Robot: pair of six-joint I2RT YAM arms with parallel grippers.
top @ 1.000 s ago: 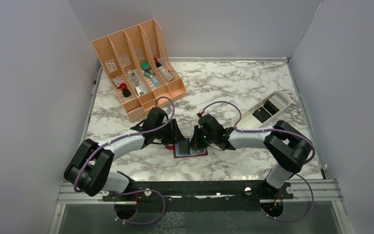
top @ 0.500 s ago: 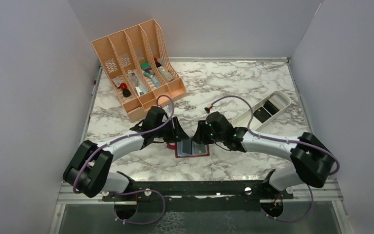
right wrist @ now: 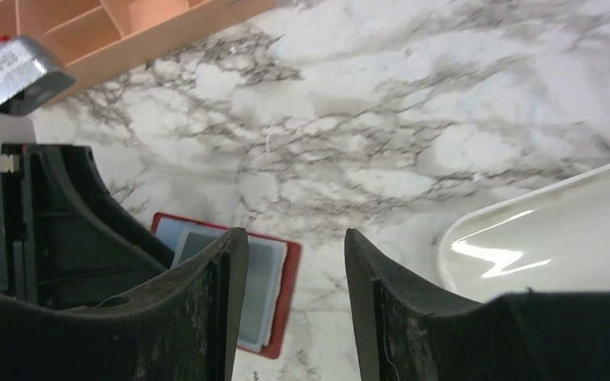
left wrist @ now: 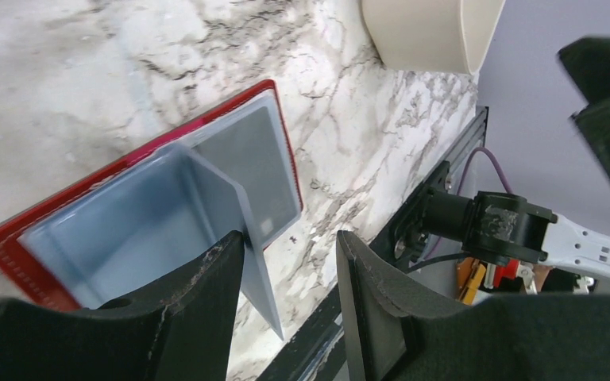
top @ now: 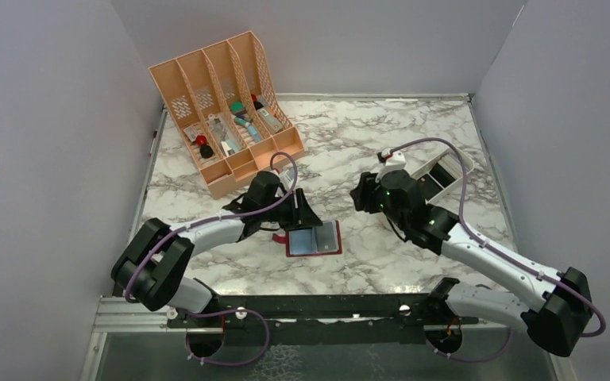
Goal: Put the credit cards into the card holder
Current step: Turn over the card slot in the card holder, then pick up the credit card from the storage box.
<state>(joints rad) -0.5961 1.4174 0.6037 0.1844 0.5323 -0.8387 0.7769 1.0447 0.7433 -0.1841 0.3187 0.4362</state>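
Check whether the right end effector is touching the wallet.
Apart. The top external view shows bare marble between the right end effector and the wallet.

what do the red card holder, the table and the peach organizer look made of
Card holder: dark red leather-like cover, seemingly stitched edge; translucent greyish plastic pockets.
Table: glossy marble-pattern top, real stone or laminate unclear.
Organizer: matte peach plastic, perforated moulded walls.
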